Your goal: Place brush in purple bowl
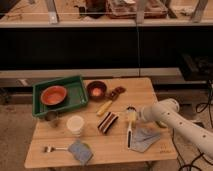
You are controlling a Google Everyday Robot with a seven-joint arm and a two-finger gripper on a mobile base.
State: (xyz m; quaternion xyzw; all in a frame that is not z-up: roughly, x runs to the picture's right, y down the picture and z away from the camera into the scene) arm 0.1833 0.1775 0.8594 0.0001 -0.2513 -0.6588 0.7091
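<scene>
Low over the right half of the wooden worktop [142, 87], the end effector [136, 116] sits over the brush [130, 129], just to the 6 o'clock side of its round head; whether it touches the brush, and whether it is wide or narrow, cannot be told. The white arm [172, 119] enters from the frame's 4 o'clock corner, rises along a slanted forearm to a rounded bend over the worktop's right edge, then reaches roughly level towards 9 o'clock. The brush lies flat, head towards 12 o'clock and slim white handle towards 6 o'clock, the handle's lower part against a grey-blue cloth [146, 140]. The purple bowl [96, 90] stands well apart from the brush, at about 10 o'clock from its head, just beside the right wall of a green tray [75, 86] that holds an orange bowl [53, 95]. Between the purple bowl and the brush lie a yellow-handled tool [106, 107] and a striped block [107, 122]. A white cup [76, 125] stands at 9 o'clock from the block.
</scene>
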